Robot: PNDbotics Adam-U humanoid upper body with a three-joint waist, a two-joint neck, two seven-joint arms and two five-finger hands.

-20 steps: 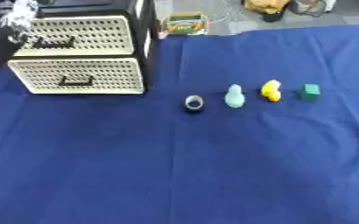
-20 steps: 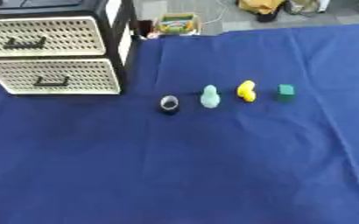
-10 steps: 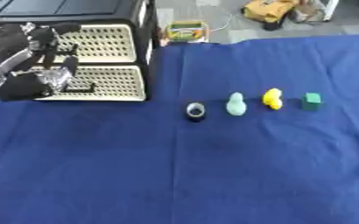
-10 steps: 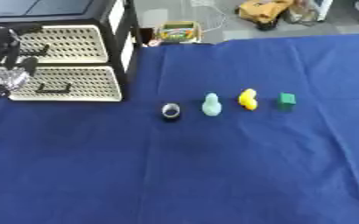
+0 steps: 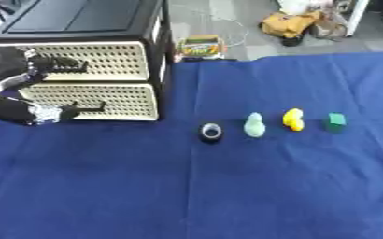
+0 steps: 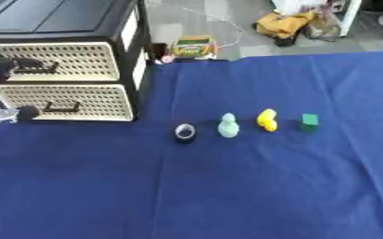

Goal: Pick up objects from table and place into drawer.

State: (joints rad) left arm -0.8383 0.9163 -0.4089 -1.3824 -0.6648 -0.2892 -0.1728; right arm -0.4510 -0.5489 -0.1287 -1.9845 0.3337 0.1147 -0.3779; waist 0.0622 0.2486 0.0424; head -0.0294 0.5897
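The left hand (image 5: pixel 19 93) hovers, fingers open and empty, right at the drawer handles (image 5: pixel 84 107). Well to its right sit four small items – probably light, rigid – the yellow duck (image 5: pixel 293 119) suits a side pinch.

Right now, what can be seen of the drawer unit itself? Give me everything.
The drawer unit stands at the far left of the blue table cloth. It has a black frame and a flat black top, and holds two stacked cream drawers with perforated fronts, looking like plastic. Each drawer has a dark handle: upper drawer, lower drawer. Both look closed. The left robot hand is in front of the drawers on the left side, near the handles; whether it touches one cannot be told.
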